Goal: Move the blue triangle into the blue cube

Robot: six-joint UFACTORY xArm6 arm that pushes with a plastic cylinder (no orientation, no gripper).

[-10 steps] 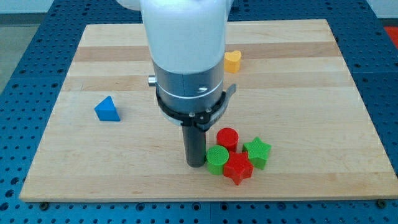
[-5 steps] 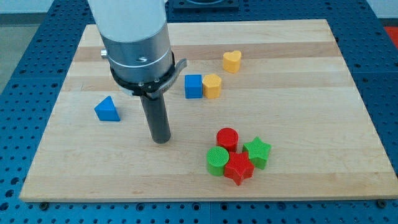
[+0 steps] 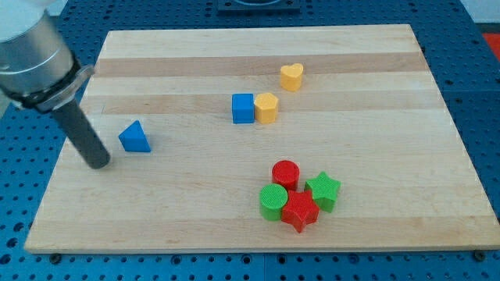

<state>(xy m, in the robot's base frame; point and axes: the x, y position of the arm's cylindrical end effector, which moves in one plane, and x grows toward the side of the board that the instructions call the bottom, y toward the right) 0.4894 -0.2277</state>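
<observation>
board (image 3: 391, 62): pale wooden top on a blue perforated table (image 3: 476, 117), fills most of the view
arm (image 3: 31, 47): grey-white cylinder at the view's top left, dark rod slanting down from it
my tip (image 3: 100, 163): on the board at the view's left, just beside the blue triangle on its left and a bit lower – a small gap, not touching
fingers: none on this rig, only the bare rod – nothing gripped
blue triangle (image 3: 134, 136): left part of the board, alone, well apart from the blue cube, which sits to its right and slightly higher
blue cube (image 3: 243, 108): near the board's middle, touching the yellow block on its right side
yellow block (image 3: 266, 108): rounded, maybe hexagonal, shape hard to tell, pressed against the blue cube
yellow heart (image 3: 291, 76): above and right of that pair, near but apart
red cylinder (image 3: 285, 173): top of the cluster at the view's lower right
green star (image 3: 323, 190): right side of the cluster, touching the red star
red star (image 3: 298, 210): bottom of the cluster, between green cylinder and green star
green cylinder (image 3: 273, 200): left side of the cluster, touching red star and red cylinder
</observation>
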